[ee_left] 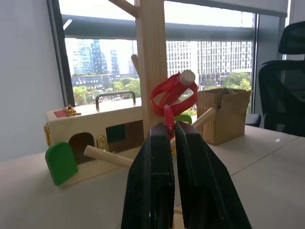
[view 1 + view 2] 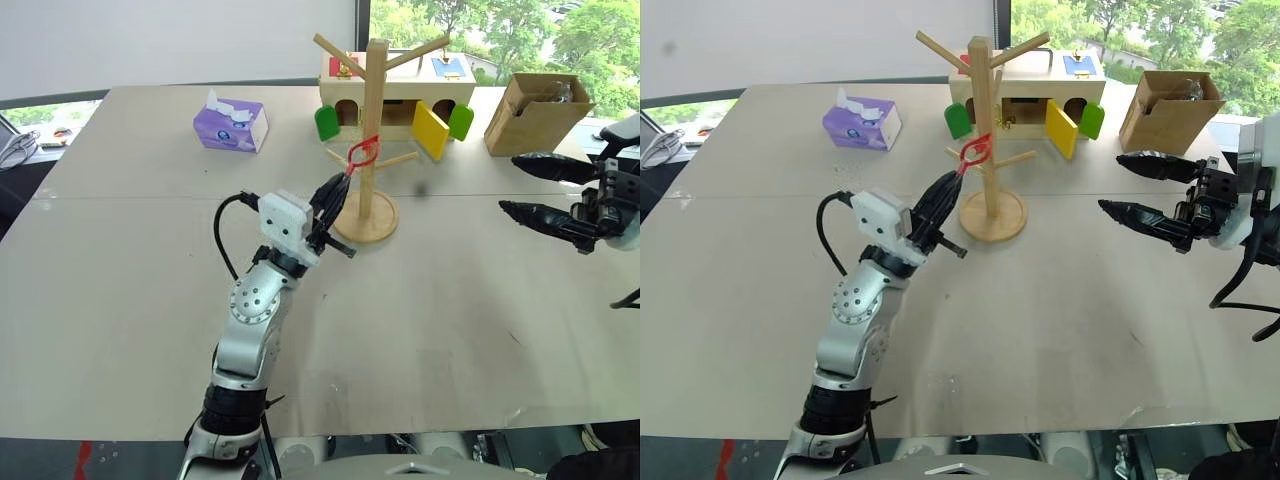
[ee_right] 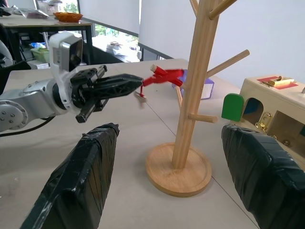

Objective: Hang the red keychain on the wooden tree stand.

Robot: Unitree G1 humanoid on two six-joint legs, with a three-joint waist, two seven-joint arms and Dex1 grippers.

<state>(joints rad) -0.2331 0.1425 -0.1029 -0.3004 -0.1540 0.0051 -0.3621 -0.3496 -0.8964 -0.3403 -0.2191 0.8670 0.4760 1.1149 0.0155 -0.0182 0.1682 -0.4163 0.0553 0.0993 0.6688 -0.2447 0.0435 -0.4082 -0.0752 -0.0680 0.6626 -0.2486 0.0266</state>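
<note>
Nearest the head camera, the left gripper (image 2: 338, 183) is reaching up and forward over the pale grey tabletop (image 2: 430, 320), its two black fingers pinched tight on the tail of the thin red loop keychain (image 2: 363, 152). That red keychain is hanging in the air off the fingertips, right against the pole of the tall light wooden tree stand (image 2: 374, 110) with its round disc base and slanted pegs. In the left wrist view the loop (image 1: 174, 94) is lying around the rounded end of a peg, though whether it is resting on the wood cannot be told.

Off to the right, well apart from the stand, the right gripper (image 2: 520, 186) is hovering above the table with its black fingers spread wide, holding nothing.

Behind the stand, a wooden toy house (image 2: 400, 100) with green and yellow flaps is sitting, a brown cardboard box (image 2: 535, 115) beside it and a purple tissue pack (image 2: 231, 124) farther left.
</note>
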